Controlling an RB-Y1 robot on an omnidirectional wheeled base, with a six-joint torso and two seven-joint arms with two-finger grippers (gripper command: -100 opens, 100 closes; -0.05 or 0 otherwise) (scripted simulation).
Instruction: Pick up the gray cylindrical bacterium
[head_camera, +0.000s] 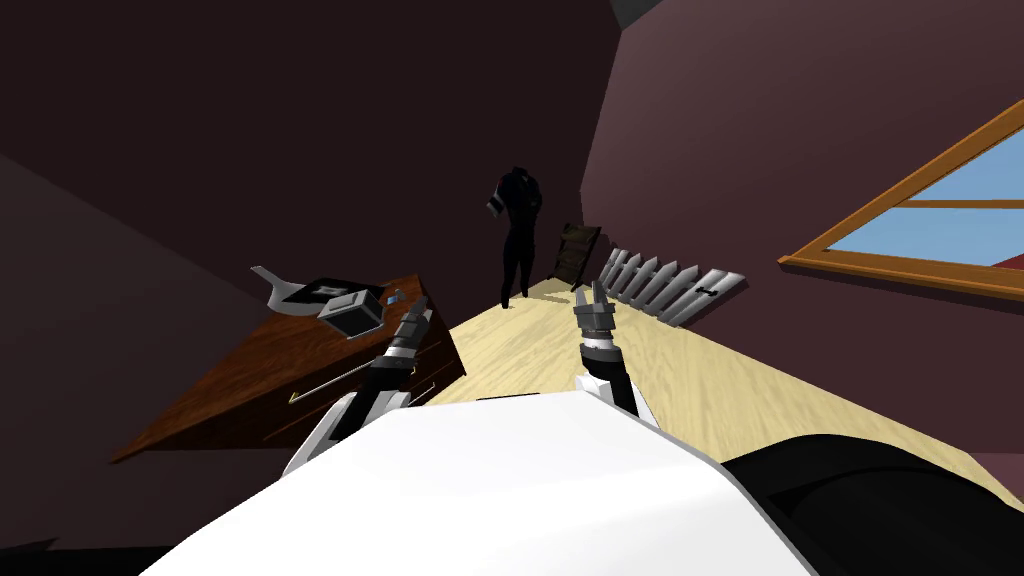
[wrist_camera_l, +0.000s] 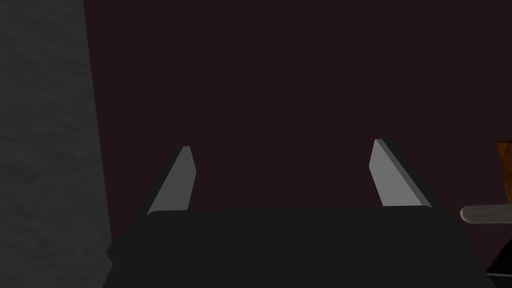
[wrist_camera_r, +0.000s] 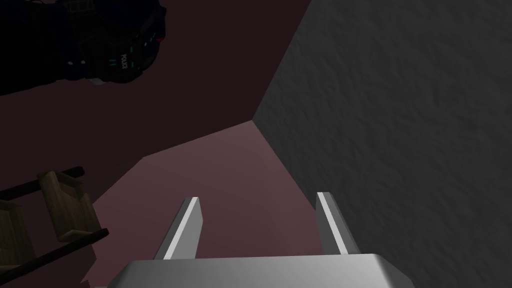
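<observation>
A brown wooden dresser (head_camera: 260, 390) stands to my left. On its top lie a light grey curved piece with a long stem (head_camera: 278, 295), a grey box (head_camera: 352, 312) and a small blue item (head_camera: 393, 297). I cannot tell which of them is the grey cylinder. My left gripper (head_camera: 415, 318) hangs open by the dresser's far right corner, close to the grey box. In the left wrist view the left gripper (wrist_camera_l: 281, 145) faces a dark wall, with a pale grey rounded rod end (wrist_camera_l: 482, 214) off to one side. My right gripper (head_camera: 592, 297) (wrist_camera_r: 258, 196) is open above the floor, holding nothing.
A black suited figure (head_camera: 518, 235) stands at the far corner beside a small wooden ladder-like rack (head_camera: 577, 255). White fence slats (head_camera: 665, 285) lean on the right wall to the left of a wood-framed window (head_camera: 930, 235). Pale wooden floor (head_camera: 640, 350) runs ahead between dresser and wall.
</observation>
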